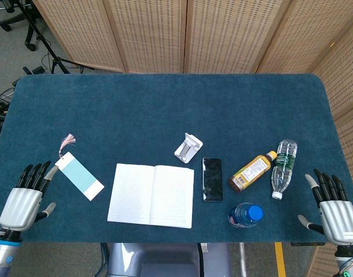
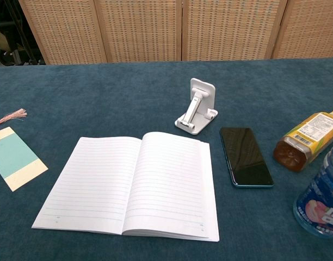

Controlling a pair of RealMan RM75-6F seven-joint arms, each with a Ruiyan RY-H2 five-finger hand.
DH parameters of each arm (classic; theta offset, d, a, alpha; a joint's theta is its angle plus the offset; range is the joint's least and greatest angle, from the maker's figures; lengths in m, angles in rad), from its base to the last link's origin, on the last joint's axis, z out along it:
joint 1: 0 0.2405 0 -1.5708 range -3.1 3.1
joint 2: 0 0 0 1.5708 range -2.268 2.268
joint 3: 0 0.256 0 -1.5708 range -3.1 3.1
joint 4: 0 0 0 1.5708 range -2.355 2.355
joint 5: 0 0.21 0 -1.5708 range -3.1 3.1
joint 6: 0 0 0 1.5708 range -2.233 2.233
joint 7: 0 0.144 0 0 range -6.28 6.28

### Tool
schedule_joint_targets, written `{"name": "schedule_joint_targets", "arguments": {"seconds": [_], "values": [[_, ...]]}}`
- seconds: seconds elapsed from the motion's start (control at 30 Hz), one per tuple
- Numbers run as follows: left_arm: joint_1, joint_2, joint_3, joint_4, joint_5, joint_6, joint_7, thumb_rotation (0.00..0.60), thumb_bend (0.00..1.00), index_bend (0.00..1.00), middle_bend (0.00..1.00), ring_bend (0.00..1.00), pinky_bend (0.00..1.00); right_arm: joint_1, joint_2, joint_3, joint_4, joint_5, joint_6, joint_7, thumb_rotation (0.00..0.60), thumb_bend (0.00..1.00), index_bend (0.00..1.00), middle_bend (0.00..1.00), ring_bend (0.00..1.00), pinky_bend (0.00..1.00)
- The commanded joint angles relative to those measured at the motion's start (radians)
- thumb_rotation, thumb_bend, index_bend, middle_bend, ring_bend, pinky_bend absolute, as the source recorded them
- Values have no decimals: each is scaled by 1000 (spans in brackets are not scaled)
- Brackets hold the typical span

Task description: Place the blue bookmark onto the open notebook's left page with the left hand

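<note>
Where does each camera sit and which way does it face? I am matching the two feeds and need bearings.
Head view: high above the near edge, looking steeply down on the table; the left hand and right hand show at the bottom corners, fingers apart.
Chest view: low at the near edge, looking across the table toward the wicker screen; no part of the robot shows.
Both share the open notebook, blue bookmark, phone stand and phone.
</note>
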Motion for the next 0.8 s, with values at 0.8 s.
{"name": "schedule_joint_targets", "arguments": {"seconds": [0.8], "values": [[-200, 156, -16, 170, 84, -231, -129, 600, 218, 0, 0, 0, 0, 7, -8, 5, -2, 15, -16, -18, 600, 0, 0, 0, 0, 0]]}}
